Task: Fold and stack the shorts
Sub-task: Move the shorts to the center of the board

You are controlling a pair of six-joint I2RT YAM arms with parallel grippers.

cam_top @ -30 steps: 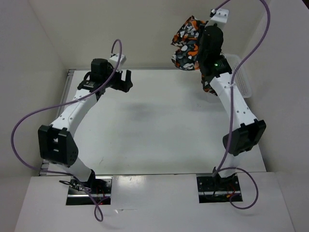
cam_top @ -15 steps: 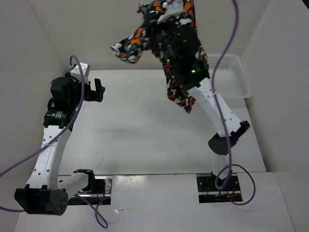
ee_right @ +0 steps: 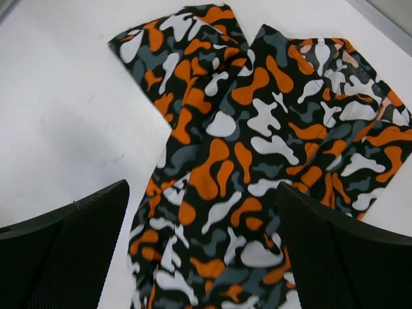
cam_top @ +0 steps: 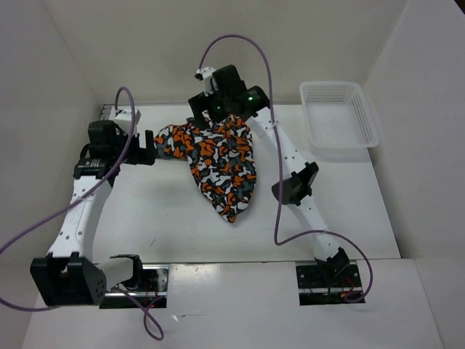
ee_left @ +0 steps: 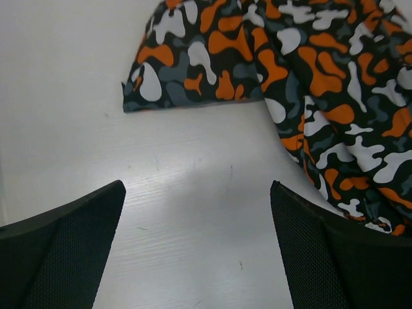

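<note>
The shorts [cam_top: 218, 163] lay unfolded at upper centre; left gripper [ee_left: 197, 193] and right gripper [ee_right: 203, 190] gaped empty. The first fold likely needed a hem grasp.

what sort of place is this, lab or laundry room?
Likely a lab robot cell, not a home: plain white walls box in a white table, with left arm and right arm bolted at its near edge.

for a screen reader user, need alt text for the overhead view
Patterned shorts lie loosely on a white table. The right gripper hangs open over their far end, the left gripper open beside them; a basket sits far right.
</note>
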